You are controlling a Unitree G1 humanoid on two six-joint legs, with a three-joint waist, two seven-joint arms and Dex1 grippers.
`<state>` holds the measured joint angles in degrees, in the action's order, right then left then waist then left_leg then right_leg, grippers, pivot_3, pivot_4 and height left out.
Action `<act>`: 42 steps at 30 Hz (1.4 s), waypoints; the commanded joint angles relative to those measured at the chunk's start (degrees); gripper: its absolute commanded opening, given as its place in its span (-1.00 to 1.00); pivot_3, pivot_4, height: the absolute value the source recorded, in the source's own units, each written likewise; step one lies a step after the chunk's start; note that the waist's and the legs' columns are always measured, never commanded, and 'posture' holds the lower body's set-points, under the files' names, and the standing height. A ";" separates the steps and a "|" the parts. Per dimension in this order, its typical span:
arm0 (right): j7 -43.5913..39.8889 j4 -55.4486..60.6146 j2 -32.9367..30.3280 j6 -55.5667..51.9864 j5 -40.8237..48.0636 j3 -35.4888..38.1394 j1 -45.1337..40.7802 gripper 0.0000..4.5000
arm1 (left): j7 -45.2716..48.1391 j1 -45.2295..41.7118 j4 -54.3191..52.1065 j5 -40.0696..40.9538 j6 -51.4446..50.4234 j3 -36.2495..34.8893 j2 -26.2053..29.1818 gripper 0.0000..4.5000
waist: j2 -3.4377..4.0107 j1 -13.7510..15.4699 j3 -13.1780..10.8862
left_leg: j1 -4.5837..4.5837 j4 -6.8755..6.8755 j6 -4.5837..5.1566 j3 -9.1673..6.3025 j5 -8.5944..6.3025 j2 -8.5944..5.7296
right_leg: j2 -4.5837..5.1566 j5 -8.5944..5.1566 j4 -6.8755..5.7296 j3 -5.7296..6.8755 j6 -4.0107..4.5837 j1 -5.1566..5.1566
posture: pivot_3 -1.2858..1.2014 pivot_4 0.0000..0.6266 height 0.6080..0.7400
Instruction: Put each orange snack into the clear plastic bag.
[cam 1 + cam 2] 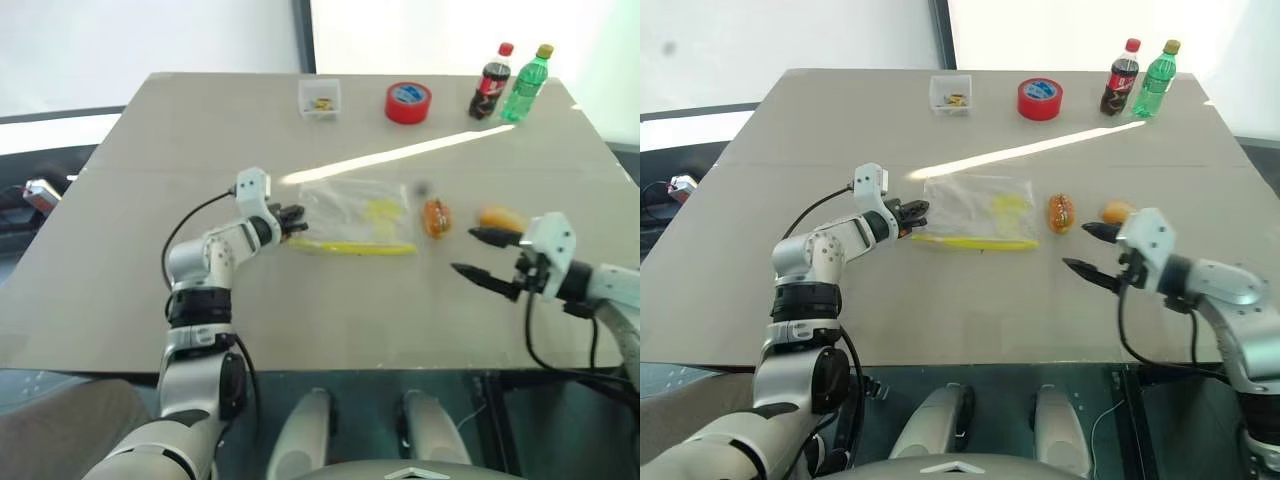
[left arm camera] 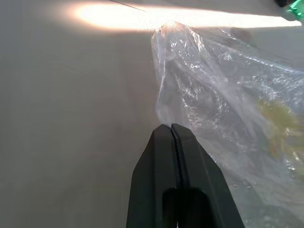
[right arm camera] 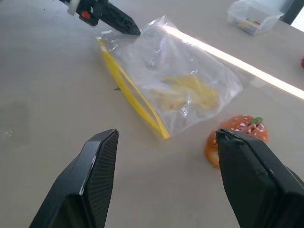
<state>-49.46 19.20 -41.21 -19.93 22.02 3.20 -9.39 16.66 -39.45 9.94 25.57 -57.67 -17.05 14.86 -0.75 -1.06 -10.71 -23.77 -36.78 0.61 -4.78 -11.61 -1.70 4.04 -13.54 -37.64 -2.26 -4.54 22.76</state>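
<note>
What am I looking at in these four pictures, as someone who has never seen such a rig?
A humanoid robot stands at a table. Two pictures come from its head, two from cameras on its wrists, looking along the black fingers. Its left gripper is shut on a corner of the clear plastic bag, which has a yellow strip. Its right gripper is open and holds nothing. Two orange snacks lie beside the bag: a striped one and a plain one. At the far edge stand a small clear box, a red tape roll, a cola bottle and a green bottle.
</note>
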 commanded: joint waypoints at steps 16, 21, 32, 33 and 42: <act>4.51 -21.25 13.20 11.96 -20.87 -19.52 -18.41 0.48 | -12.09 6.21 -20.07 5.38 -12.75 -5.29 -6.60 -0.99 | -0.10 0.30 0.06 | 0.00 -0.02 -0.09 0.06 0.04 -0.06 | -0.01 0.00 0.02 0.02 0.02 -0.01 | 0.03 -0.52 1.00; 2.80 -18.80 13.56 12.95 -18.55 -18.13 -16.68 0.48 | -11.72 5.56 -18.98 5.29 -12.41 -5.22 -6.01 -0.99 | -0.10 0.22 0.06 | 0.01 -0.01 -0.08 0.06 0.04 -0.06 | -0.01 0.00 0.03 0.02 0.02 -0.01 | 0.03 -0.52 1.00; 6.29 -18.66 13.43 11.56 -20.62 -17.32 -16.04 0.48 | -11.00 4.92 -16.87 5.22 -11.60 -4.14 -5.55 -0.99 | -0.10 0.24 0.06 | 0.01 0.00 -0.07 0.00 0.03 -0.06 | -0.01 0.00 0.02 0.02 0.02 0.00 | 0.03 -0.52 1.00; 6.81 -19.33 13.27 11.64 -21.47 -17.56 -16.29 0.48 | -10.99 4.88 -16.88 5.27 -11.62 -4.14 -5.55 -0.99 | -0.10 0.24 0.06 | 0.01 0.00 -0.08 -0.01 0.03 -0.06 | -0.01 0.00 0.02 0.02 0.02 0.00 | 0.03 -0.52 1.00; 10.12 -22.53 14.38 11.14 -24.44 -17.13 -17.73 -0.52 | -11.10 4.61 -16.63 5.30 -11.13 -4.14 -5.71 -1.00 | -0.10 0.19 0.06 | 0.01 0.02 -0.08 0.01 0.04 -0.05 | -0.01 0.00 0.03 0.01 0.02 0.01 | 0.03 -0.52 1.00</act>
<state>-39.82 -3.75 -26.83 -9.18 -2.11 -15.08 -26.30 5.02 -33.63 -5.92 30.04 -69.80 -21.44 8.81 -0.85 -0.88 -10.65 -23.76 -36.76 0.52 -4.76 -11.58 -1.75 4.03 -13.54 -37.61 -2.25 -4.52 22.77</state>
